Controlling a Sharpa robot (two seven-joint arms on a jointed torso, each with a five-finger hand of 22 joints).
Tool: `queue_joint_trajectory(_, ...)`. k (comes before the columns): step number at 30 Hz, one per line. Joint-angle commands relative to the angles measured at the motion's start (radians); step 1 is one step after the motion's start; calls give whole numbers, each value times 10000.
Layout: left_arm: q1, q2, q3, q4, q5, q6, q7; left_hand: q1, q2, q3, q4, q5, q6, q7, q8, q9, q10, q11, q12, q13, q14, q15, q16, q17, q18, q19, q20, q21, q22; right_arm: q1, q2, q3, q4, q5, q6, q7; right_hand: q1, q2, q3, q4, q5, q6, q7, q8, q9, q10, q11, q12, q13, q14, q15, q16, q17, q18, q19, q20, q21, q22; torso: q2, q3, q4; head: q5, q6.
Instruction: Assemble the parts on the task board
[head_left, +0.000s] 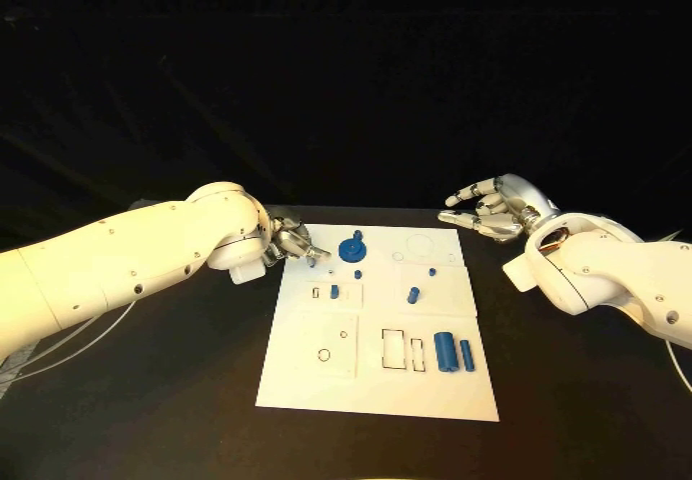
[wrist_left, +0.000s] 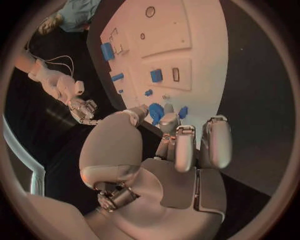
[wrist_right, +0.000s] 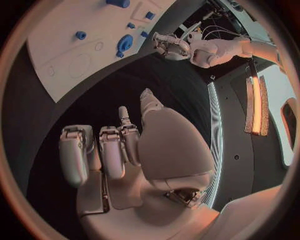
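Observation:
The white task board (head_left: 378, 345) lies in the middle of the black table. A blue gear-like part (head_left: 353, 247) stands near its far edge, small blue parts (head_left: 414, 295) sit mid-board, and two blue cylinders (head_left: 456, 354) lie near the right edge. My left hand (head_left: 293, 245) hovers at the board's far left corner, just left of the gear, fingers curled together with nothing seen in them. In the left wrist view the fingertips (wrist_left: 167, 120) partly hide the gear (wrist_left: 155, 112). My right hand (head_left: 495, 208) is off the far right corner, fingers spread and empty.
Empty slots and outlines mark the board's near half (head_left: 397, 347). Bare black table surrounds the board on every side. The right wrist view shows the board's far edge (wrist_right: 62, 55) and my left hand (wrist_right: 172, 46) beyond the gear (wrist_right: 125, 44).

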Motion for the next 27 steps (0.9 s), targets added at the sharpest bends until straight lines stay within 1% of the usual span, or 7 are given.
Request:
queue_joint_trajectory(1,56,99,23,-237,7,-1,151,127,7,-103,-2,14,-140,44,-206,-126,-76,49,-28,-44,921,95,-54,2335,39,-5,106,-62,259,-6,10,1,-12,-34,6,104,-121,3,-69,-12,-52,-78,0,69,8,37,-45,-20,1520,894,-87,-67,1940,65,638,-55,-17,2047,17,-11,-5,20,37)
queue_joint_trajectory(4,83,189,58,-474,-233,71,182,212,29,-167,-6,14,-173,92,-332,-213,-153,95,-80,-136,905,139,-79,2298,57,-64,153,-100,188,-6,15,1,-17,-34,8,105,-121,3,-69,-12,-52,-78,0,69,8,37,-45,-20,1520,894,-87,-67,1940,65,638,-55,-17,2047,30,-16,-6,50,46)
queue_joint_trajectory(8,103,327,83,-796,-451,273,196,219,30,-173,-5,14,-172,95,-340,-219,-159,99,-83,-142,906,142,-78,2299,55,-55,156,-95,199,-6,22,1,-21,-33,12,103,-121,3,-69,-12,-52,-78,0,69,8,37,-45,-20,1520,894,-87,-67,1940,65,638,-55,-17,2047,6,-10,23,40,16)
queue_joint_trajectory(14,118,477,89,-1142,-568,545,186,220,59,-192,12,13,-129,95,-343,-232,-152,104,-69,-126,910,151,-69,2312,55,-55,169,-95,202,-6,27,1,-20,-33,13,101,-121,3,-69,-12,-52,-78,0,69,8,37,-45,-20,1520,894,-87,-67,1940,65,638,-55,-17,2047,0,-12,22,57,9)
queue_joint_trajectory(16,121,539,86,-1266,-610,623,184,220,59,-192,12,13,-129,95,-343,-232,-152,104,-69,-126,910,151,-69,2312,55,-55,169,-95,202,-6,26,1,-18,-33,13,99,-135,16,-77,-19,-52,-82,-1,78,10,38,-45,-20,1519,896,-88,-65,1945,66,636,-56,-22,2044,-2,-5,13,64,14)
queue_joint_trajectory(22,124,751,54,-1614,-737,750,180,222,82,-221,18,12,-65,89,-333,-241,-169,104,-77,-143,909,157,-70,2310,56,-57,182,-98,200,-6,30,1,-15,-34,18,98,-135,16,-77,-19,-52,-82,-1,78,10,38,-45,-20,1519,896,-88,-65,1945,66,636,-56,-22,2044,16,-12,1,71,8)
queue_joint_trajectory(27,122,964,-29,-1910,-769,854,186,225,88,-228,17,12,-48,86,-330,-243,-172,103,-76,-143,910,157,-69,2311,53,-47,185,-91,214,-6,36,1,-14,-34,23,98,-141,29,-80,-25,-52,-84,-2,86,11,40,-46,-18,1521,894,-88,-68,1937,69,632,-56,-31,2038,17,-4,0,71,9)
